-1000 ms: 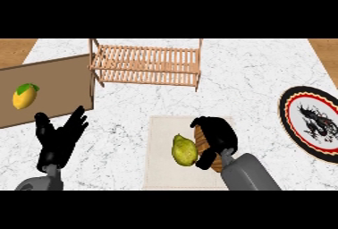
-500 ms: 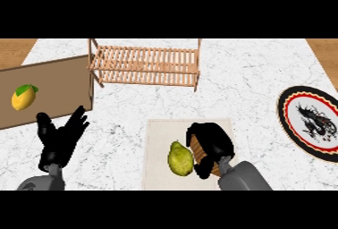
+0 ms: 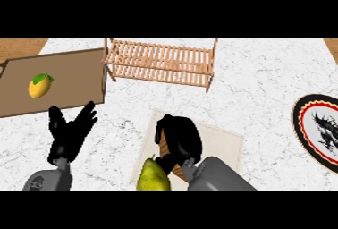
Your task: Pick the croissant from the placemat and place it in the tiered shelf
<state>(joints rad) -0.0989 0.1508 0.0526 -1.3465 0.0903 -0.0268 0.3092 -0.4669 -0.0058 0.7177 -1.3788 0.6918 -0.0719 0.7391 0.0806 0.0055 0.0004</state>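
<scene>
The croissant (image 3: 162,146) is almost hidden; only a brown sliver shows under my right hand (image 3: 179,137), whose fingers curl round it. Hand and croissant are over the beige placemat (image 3: 218,141) in the lower middle of the head view. The wooden tiered shelf (image 3: 162,62) stands at the back centre, well beyond the hand. My left hand (image 3: 69,132) rests open at the lower left, fingers up, holding nothing.
A green-yellow pear (image 3: 153,175) lies at the placemat's near left edge, touching my right thumb. A brown board (image 3: 73,76) at the left carries a yellow mango (image 3: 40,85). A patterned round plate (image 3: 320,132) sits at the right edge.
My right hand has closed over the croissant and moved to the left. The pear has slid down and left along the placemat. The left hand has not moved.
</scene>
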